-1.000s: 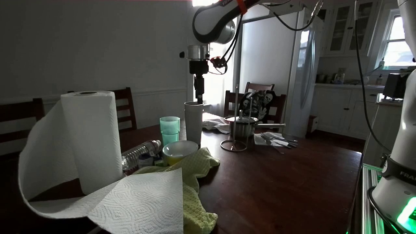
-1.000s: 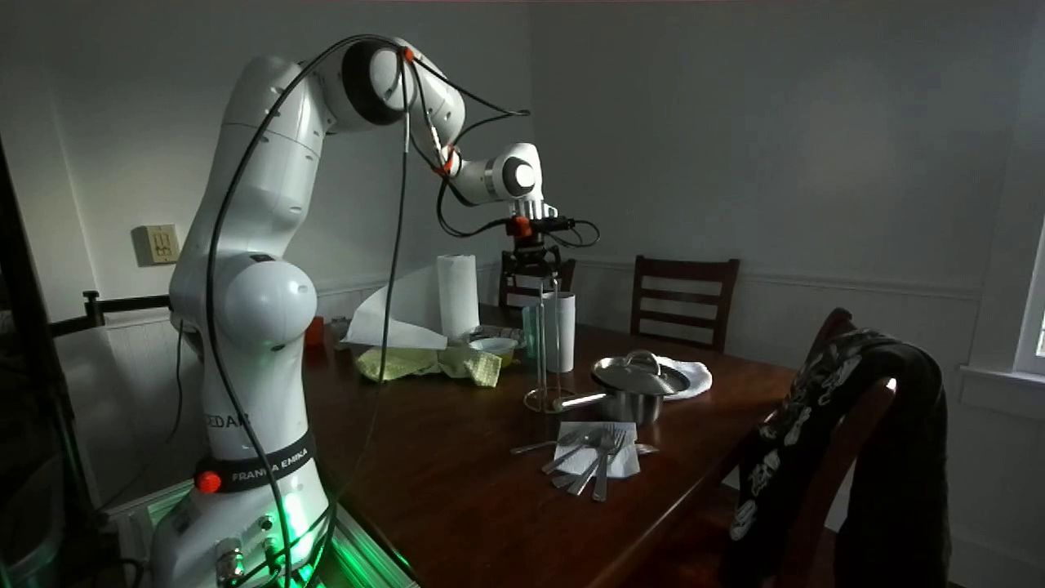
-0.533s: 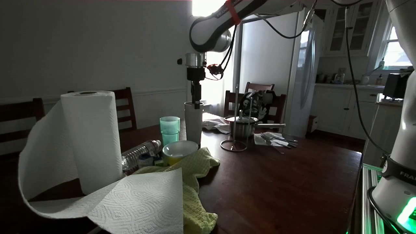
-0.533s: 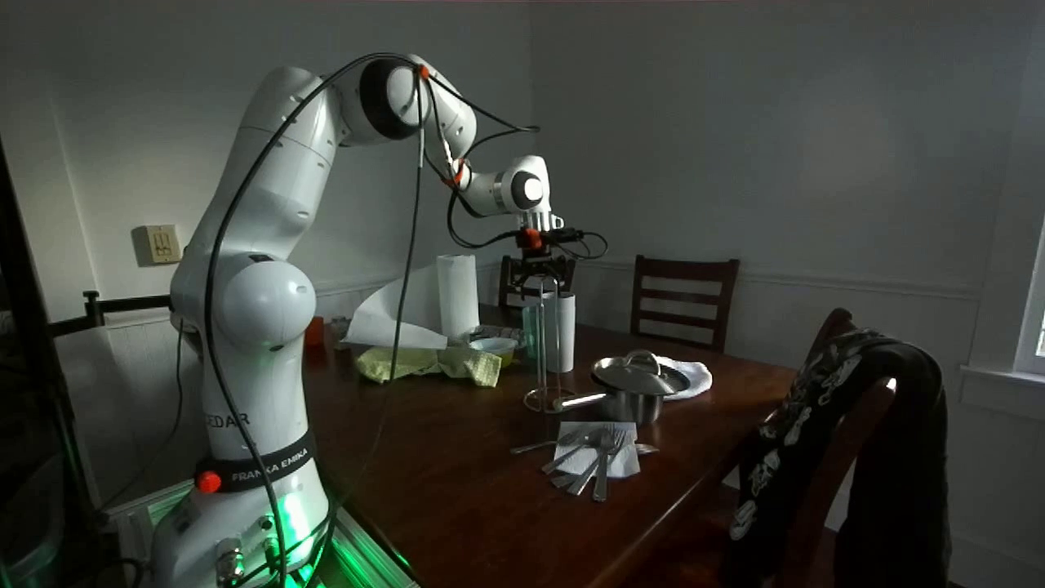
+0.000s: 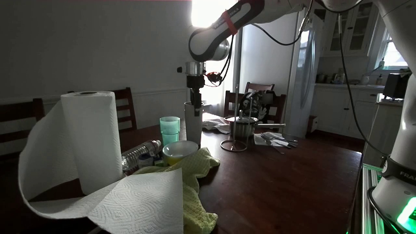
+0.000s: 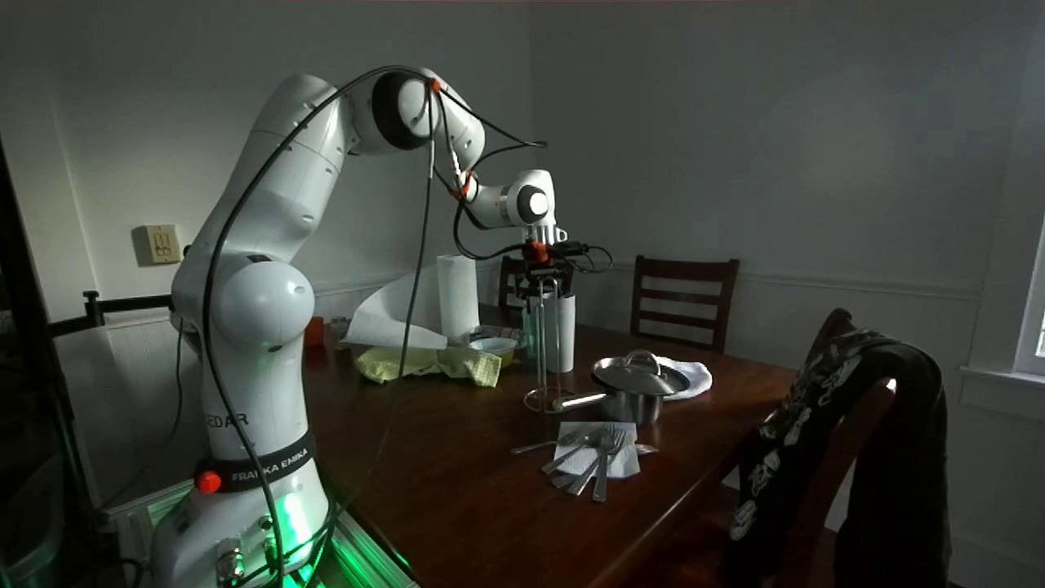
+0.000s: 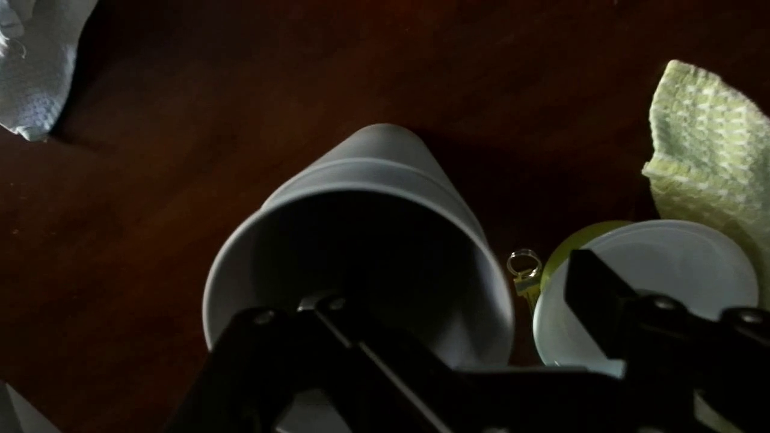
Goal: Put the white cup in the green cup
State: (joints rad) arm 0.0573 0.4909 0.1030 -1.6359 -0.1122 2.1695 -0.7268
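The white cup (image 5: 192, 128) stands upright on the table; it also shows in an exterior view (image 6: 566, 339) and, from above, in the wrist view (image 7: 385, 153). The green cup (image 5: 170, 130) stands upright beside it; it is partly hidden behind the wire stand and white cup in an exterior view (image 6: 530, 331). In the wrist view I cannot make it out. My gripper (image 7: 457, 300) is open over the white cup's rim. One finger (image 7: 325, 316) reaches inside the cup; the other finger (image 7: 601, 304) is outside, above the bowl. In an exterior view the gripper (image 5: 196, 110) overlaps the rim.
A bowl (image 5: 175, 156) sits close to the cups, with a yellow-green cloth (image 5: 198, 165) in front. A wire stand (image 5: 234, 150), a lidded pot (image 5: 242, 128) and cutlery (image 6: 600, 461) are nearby. A paper towel roll (image 5: 92, 139) and plastic bottle (image 5: 139, 152) stand and lie further off.
My gripper has moved down from just above the white cup until its fingertips are below the rim. The cups have not moved.
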